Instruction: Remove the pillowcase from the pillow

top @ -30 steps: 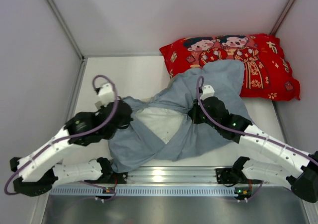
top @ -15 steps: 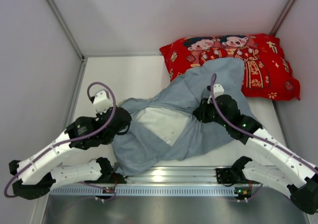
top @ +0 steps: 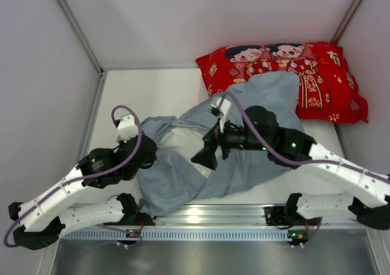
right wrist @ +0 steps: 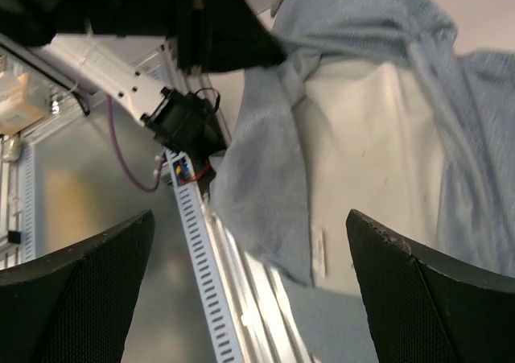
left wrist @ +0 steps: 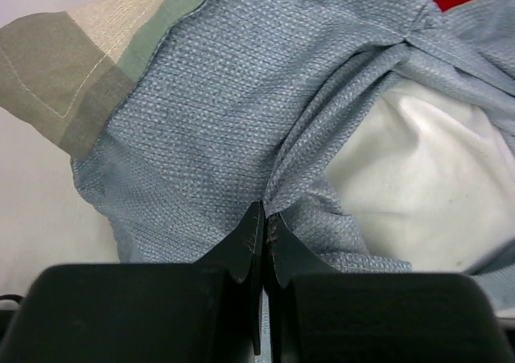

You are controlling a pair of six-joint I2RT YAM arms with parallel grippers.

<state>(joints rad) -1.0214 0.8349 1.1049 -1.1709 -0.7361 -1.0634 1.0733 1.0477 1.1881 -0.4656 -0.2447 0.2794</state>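
Note:
The pillowcase (top: 256,101) lies blue-grey side up across the middle of the table, its far end resting on the red pillow. In the left wrist view its sage-green and cream panel (left wrist: 96,49) shows at the upper left. The white pillow (left wrist: 418,186) bulges out of the pillowcase's opening (right wrist: 370,154). My left gripper (top: 149,154) is shut on a fold of the blue-grey cloth (left wrist: 264,216) beside the opening. My right gripper (top: 205,155) hovers open over the pillow and the near cloth edge (right wrist: 249,218), with nothing between its fingers.
A red pillow (top: 292,71) printed with two cartoon figures lies at the back right against the wall. A slotted metal rail (top: 201,217) runs along the near edge, by the arm bases. Pale walls close in the left, back and right sides.
My right gripper has opened and let go of the pillowcase, then swung left and toward the near edge over the pillow. The left gripper stays shut on the cloth, hardly moved.

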